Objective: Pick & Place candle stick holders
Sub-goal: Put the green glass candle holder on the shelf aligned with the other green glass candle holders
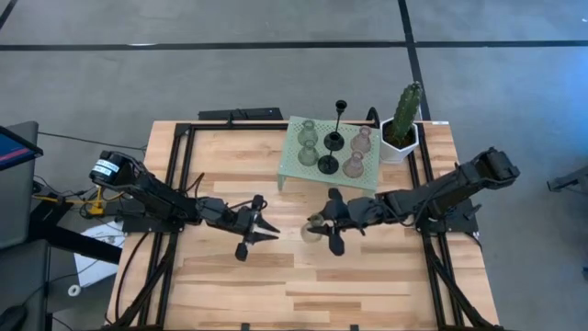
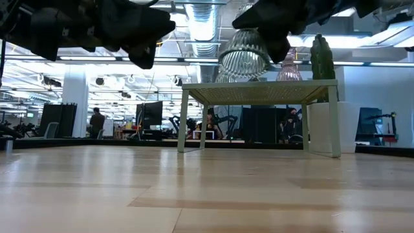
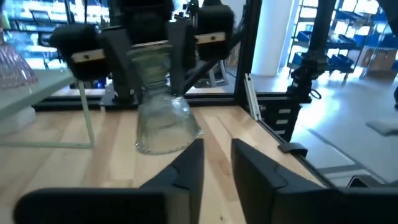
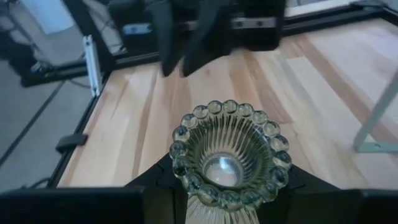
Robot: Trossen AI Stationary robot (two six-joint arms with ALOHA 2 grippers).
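Just in front of the mesh stand (image 1: 331, 153), the right pincer (image 1: 317, 228) pinches a clear ribbed holder (image 1: 313, 230) aloft; six holders (image 1: 354, 165) remain on that stand. Left pincer (image 1: 267, 229), spread, waits opposite.

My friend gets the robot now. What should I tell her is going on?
Right gripper is shut on a green holder, held in the air above the table's middle.
Left gripper is open and empty, facing it closely.
On the mint stand: two green holders, two pink holders, a black stem holder and a low black holder.
Left to do: place the held one.
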